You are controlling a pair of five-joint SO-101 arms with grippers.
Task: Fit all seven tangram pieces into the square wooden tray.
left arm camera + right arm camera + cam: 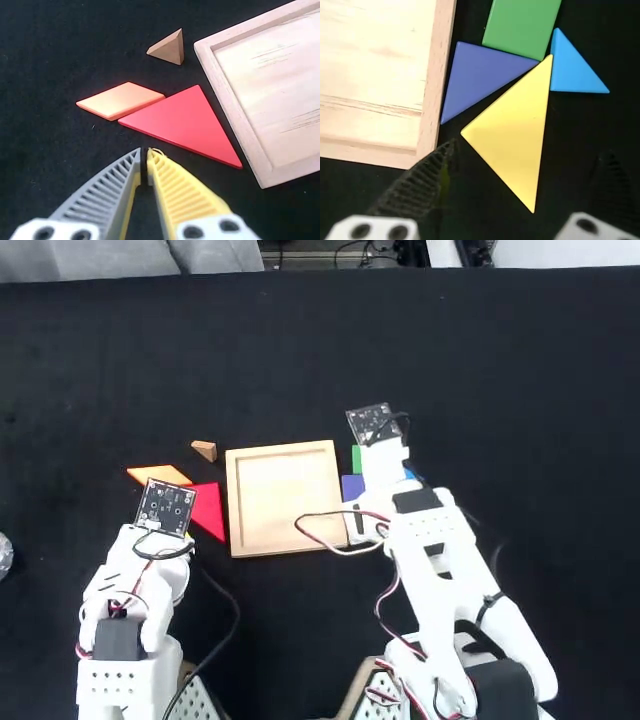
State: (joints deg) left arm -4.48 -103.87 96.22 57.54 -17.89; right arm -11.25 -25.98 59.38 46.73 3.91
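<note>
The square wooden tray (280, 498) lies mid-table with nothing in it. Left of it are a red triangle (182, 122), an orange parallelogram (120, 100) and a small brown triangle (167, 48). My left gripper (146, 152) is shut and holds nothing, just short of the red triangle's long edge. Beside the tray's right rim (435, 75) lie a yellow triangle (512, 132), a purple triangle (477, 75), a green piece (522, 25) and a small blue triangle (570, 67), edges touching. My right gripper (529, 151) stands open above the yellow triangle, one finger on each side.
Black cloth covers the table (500, 360). The red triangle (210, 508) nearly touches the tray's left rim. The right arm (430, 540) hides most of the right-hand pieces in the high view. Wide bare cloth lies beyond the tray.
</note>
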